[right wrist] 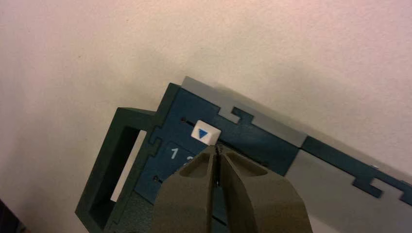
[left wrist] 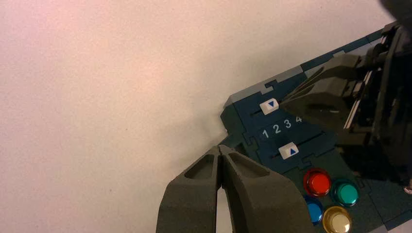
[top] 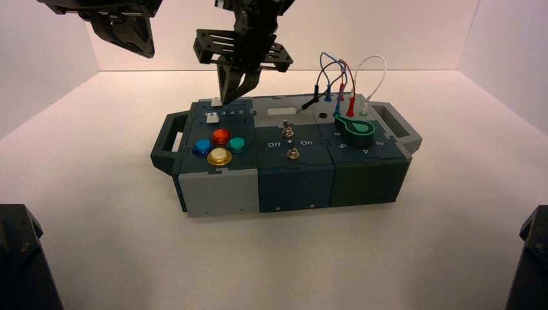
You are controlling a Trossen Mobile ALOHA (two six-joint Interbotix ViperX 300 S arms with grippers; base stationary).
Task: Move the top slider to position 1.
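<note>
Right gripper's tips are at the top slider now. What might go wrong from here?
1. The right gripper is shut, its tips against one side of the top slider; an off-centre push may slip off.
2. In the left wrist view the knob sits about above the printed 2; pushing too far may jam it at the slot's end.
3. The bottom slider is close; drifting tips might nudge it.

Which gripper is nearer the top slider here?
Right. The right gripper has its shut fingertips right beside the top slider at the box's rear left. The left gripper hangs raised, off the box's left end.
</note>
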